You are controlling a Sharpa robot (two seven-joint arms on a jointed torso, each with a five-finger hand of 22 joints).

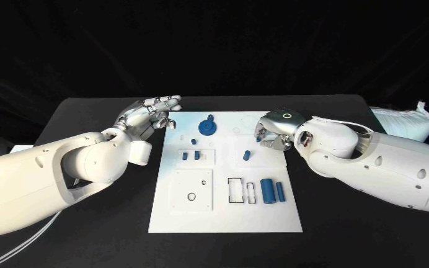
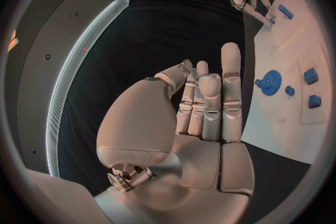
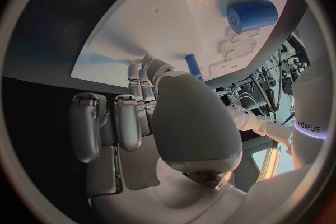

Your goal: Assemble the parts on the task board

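The white task board (image 1: 224,218) lies mid-table. On it are a blue gear (image 1: 207,126) at the far side, two small blue blocks (image 1: 190,155) in a recess, a blue peg (image 1: 247,154), and two blue cylinders (image 1: 273,191) beside empty slots. My left hand (image 1: 152,114) hovers at the board's far left corner with its fingers partly bent, holding nothing; the gear (image 2: 270,79) lies just beyond its fingertips. My right hand (image 1: 273,130) is curled over the board's far right part, and a small blue part (image 1: 257,136) shows pinched at its fingertips (image 2: 271,21).
A white bundle (image 1: 398,122) lies at the table's right edge behind my right arm. Black table surface surrounds the board on every side. The near half of the board holds a square plate with holes (image 1: 192,188).
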